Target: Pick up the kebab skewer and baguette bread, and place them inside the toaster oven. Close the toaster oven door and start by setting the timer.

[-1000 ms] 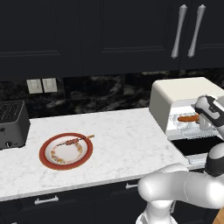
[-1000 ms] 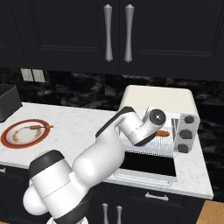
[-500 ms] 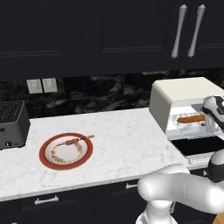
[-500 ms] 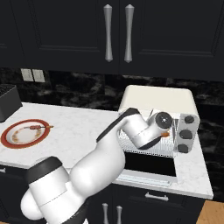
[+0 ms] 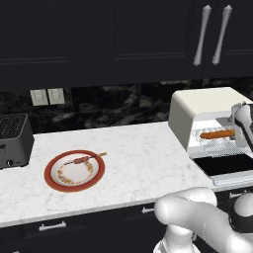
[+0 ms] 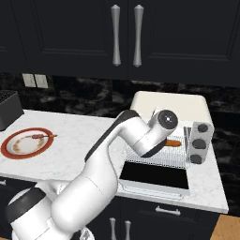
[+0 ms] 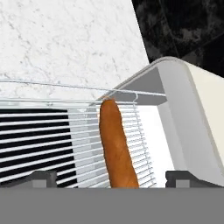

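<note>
The arm covered the left end of the baguette (image 6: 174, 143) in the right base view, the hand view's bottom edge cut its near end, and the skewer's (image 5: 85, 158) chunks were too small to count.

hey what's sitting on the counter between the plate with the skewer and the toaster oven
Nothing: in the left base view the stretch of white marble counter between the plate holding the kebab skewer and the toaster oven is bare.
</note>
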